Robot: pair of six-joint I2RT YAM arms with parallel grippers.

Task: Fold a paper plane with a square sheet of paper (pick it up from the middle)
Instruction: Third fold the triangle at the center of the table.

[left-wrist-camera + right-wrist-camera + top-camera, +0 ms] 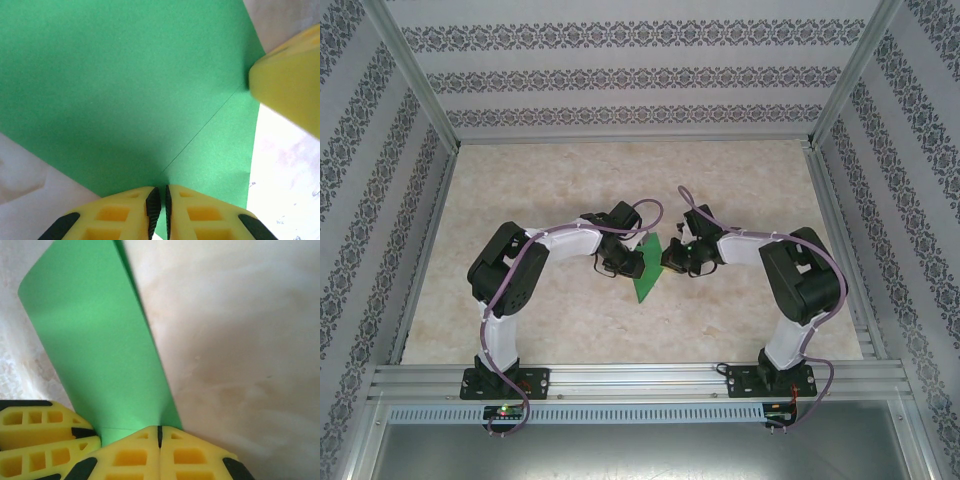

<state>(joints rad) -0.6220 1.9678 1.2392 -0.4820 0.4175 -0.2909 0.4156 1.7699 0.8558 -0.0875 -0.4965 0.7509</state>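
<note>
A: Square sheet of paper (pixel 125 90), where?
B: Clamped at the left gripper (pixel 160 212) tips, on a crease. The right gripper (pixel 160 442) moves over its far edge.
A: Step?
B: Likely an early fold. Next, flatten the crease.

Overhead camera looks down; wrist cameras closely share paper (pixel 125 85).

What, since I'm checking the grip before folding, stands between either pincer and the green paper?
Nothing visible. The left pincer is shut directly on the green paper, holding it; the right pincer moves over it.
</note>
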